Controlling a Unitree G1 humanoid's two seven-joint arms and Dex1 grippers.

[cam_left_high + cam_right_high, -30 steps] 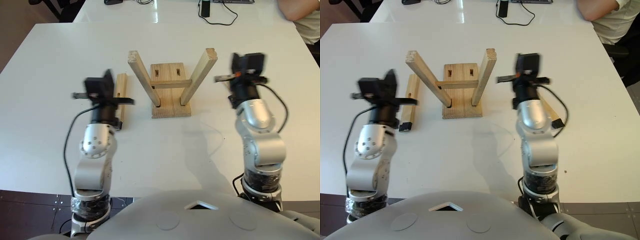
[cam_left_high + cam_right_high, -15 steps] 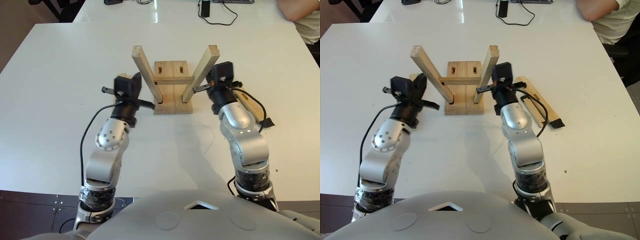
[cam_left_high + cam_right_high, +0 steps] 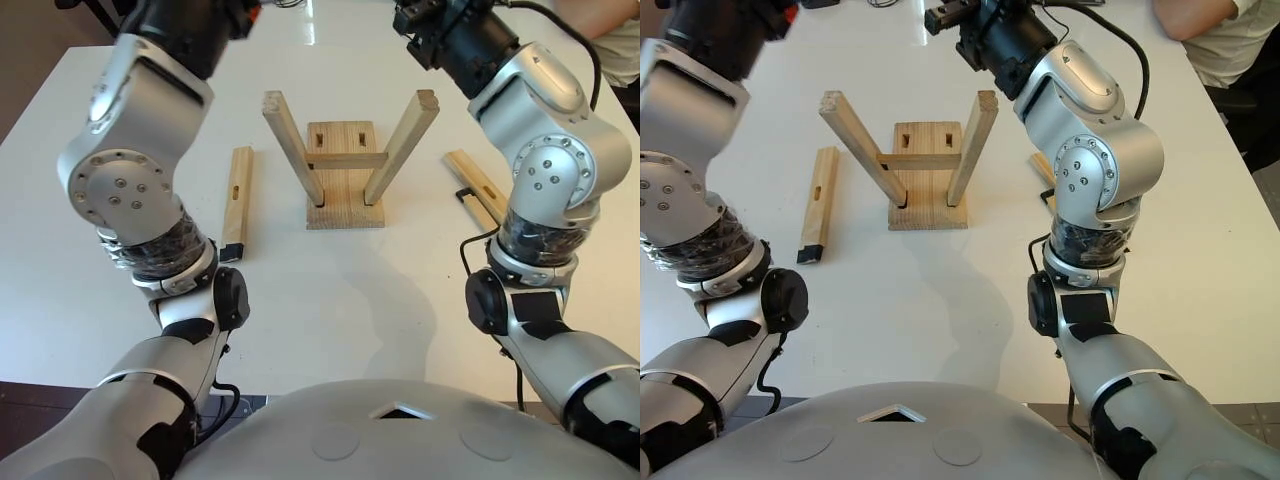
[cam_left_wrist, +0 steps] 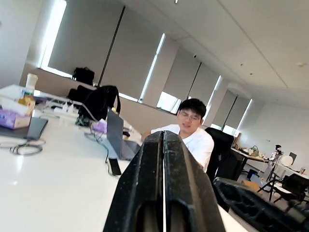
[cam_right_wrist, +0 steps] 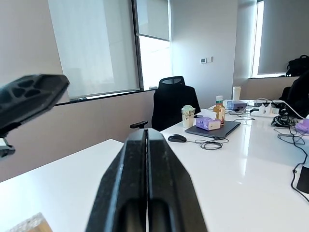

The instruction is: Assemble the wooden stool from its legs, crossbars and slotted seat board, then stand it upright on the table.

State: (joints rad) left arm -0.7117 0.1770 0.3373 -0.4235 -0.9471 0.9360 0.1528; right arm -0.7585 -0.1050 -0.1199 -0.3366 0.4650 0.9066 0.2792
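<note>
White table (image 3: 300, 290), mid-area: seat board (image 3: 345, 215) lies flat, 2 legs (image 3: 292, 148) + crossbar (image 3: 345, 160) slotted in, pointing up; loose legs (image 3: 236, 200) lie either side. Next, prob.: grip a loose leg mid-length, line its end w/ a free slot. Both arms high over far edge; left gripper (image 4: 164, 193) & right gripper (image 5: 146, 193) pressed together, empty.

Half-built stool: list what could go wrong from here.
1. The two fitted legs lean outward in the seat board, tied by one crossbar; an arm coming down could knock them loose.
2. The loose leg on the right lies partly behind the right arm, so grasping it may be misjudged.
3. The left gripper and right gripper are shut; they must open before any pick.
</note>
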